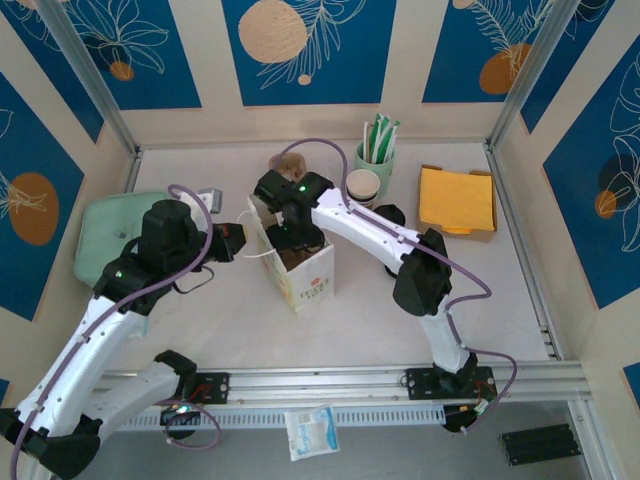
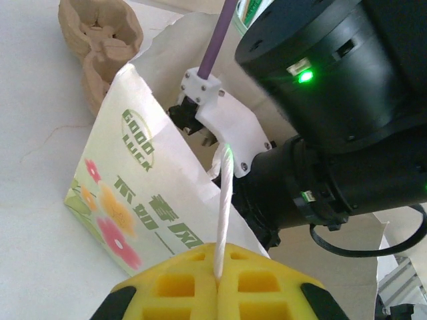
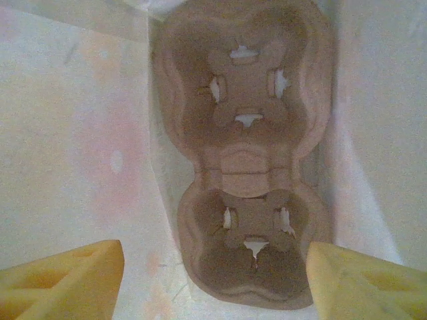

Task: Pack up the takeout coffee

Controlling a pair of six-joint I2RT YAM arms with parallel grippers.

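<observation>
Two-arm bagging, carrier stage. Left gripper clenched on twisted white paper handle of flowered white paper bag. Inside bag, right gripper released above brown moulded-pulp cup carrier. Black-lidded brown takeout coffee, seemingly beside stacked white cups, not yet packed. Next, likely: withdraw, fetch coffee, seat upright.
</observation>
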